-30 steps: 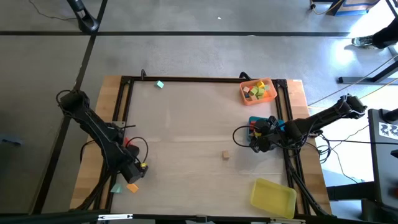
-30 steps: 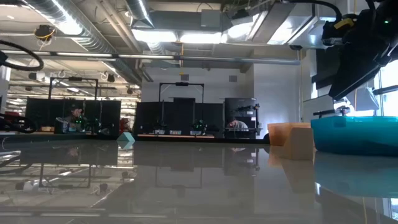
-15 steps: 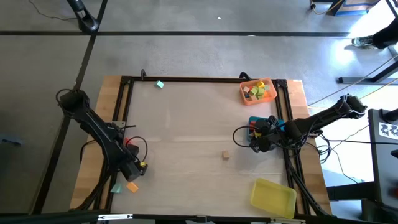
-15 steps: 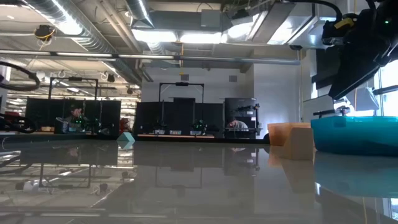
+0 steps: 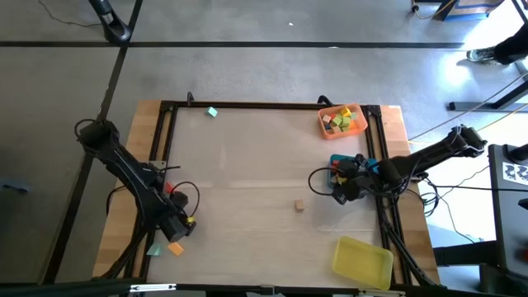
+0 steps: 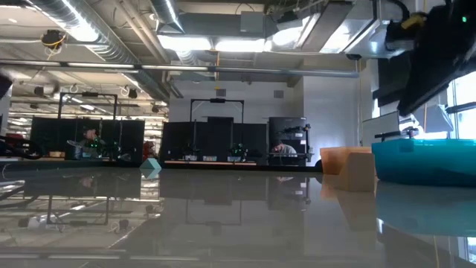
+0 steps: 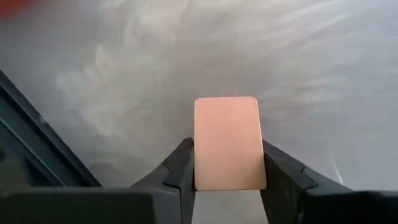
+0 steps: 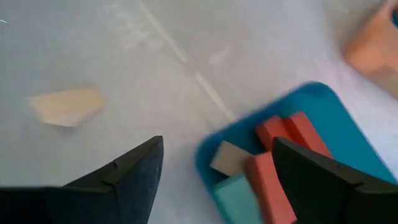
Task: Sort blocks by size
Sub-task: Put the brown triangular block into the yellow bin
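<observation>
My left gripper (image 5: 176, 239) is at the table's near left corner, shut on a tan-pink block (image 7: 227, 142), which is hidden under the gripper in the high view (image 5: 175, 247). A teal block (image 5: 154, 249) lies beside it. My right gripper (image 5: 334, 185) is open and empty at the near edge of the blue tray (image 5: 345, 159), which holds red, tan and teal blocks (image 8: 273, 155). A tan block (image 5: 299, 206) lies on the table left of it and shows in the right wrist view (image 8: 65, 106). A teal block (image 5: 212, 112) lies at the far left. My left gripper pinches the tan-pink block between its two fingers (image 7: 181, 168), one on each of two opposite sides (image 7: 199, 177). Most of the block sticks out past the fingertips. Whether it rests on the table or is lifted, I cannot tell.
An orange tray (image 5: 356, 111) with several blocks stands at the far right. A yellow tray (image 5: 363, 260) stands at the near right. A black frame (image 5: 247, 106) runs around the table. Something red (image 5: 171, 188) shows beside the left arm. The table's middle is bare.
The left arm's cable loop has sunk down and out of the low view's left edge. The left gripper stays at the near left corner and has just shut on the tan-pink block.
</observation>
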Motion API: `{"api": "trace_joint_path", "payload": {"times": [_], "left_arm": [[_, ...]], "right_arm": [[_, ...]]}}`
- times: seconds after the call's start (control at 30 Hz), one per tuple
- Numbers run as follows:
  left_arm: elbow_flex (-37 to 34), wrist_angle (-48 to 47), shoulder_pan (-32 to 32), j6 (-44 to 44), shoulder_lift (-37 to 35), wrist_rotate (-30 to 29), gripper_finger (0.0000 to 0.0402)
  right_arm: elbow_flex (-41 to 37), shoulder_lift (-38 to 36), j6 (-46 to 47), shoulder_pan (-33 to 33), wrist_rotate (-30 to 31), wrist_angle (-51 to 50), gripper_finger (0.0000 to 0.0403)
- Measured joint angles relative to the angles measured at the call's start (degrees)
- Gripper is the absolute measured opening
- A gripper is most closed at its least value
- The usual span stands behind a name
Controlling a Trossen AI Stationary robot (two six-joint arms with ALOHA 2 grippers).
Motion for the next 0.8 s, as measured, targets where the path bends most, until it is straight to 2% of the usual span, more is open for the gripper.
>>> {"api": "trace_joint_path", "payload": {"times": [0.1, 0.2, 0.47, 0.63, 0.8], "left_arm": [[4.83, -3.83, 0.64, 3.15, -0.09, -5.95, 0.0121], [8.97, -6.30, 1.65, 7.38, -0.11, -13.28, 0.0121], [15.90, 0.63, 4.30, 28.04, -0.24, -36.10, 0.0123], [15.96, 10.91, 7.75, 42.40, -0.20, -40.72, 0.0122], [16.01, 21.75, 11.23, 57.47, -0.20, -40.89, 0.0118]], "right_arm": [[2.29, -0.01, -3.49, 0.00, -1.59, 1.96, 0.0296], [2.95, -0.01, -10.83, 0.00, -2.09, 9.65, 0.0296], [1.07, 2.91, -33.75, 0.00, -2.01, 37.58, 0.0296], [1.01, 9.30, -45.57, -0.04, -0.14, 49.52, 0.0296], [0.94, 17.64, -57.46, -0.04, 0.16, 64.86, 0.0296]]}}
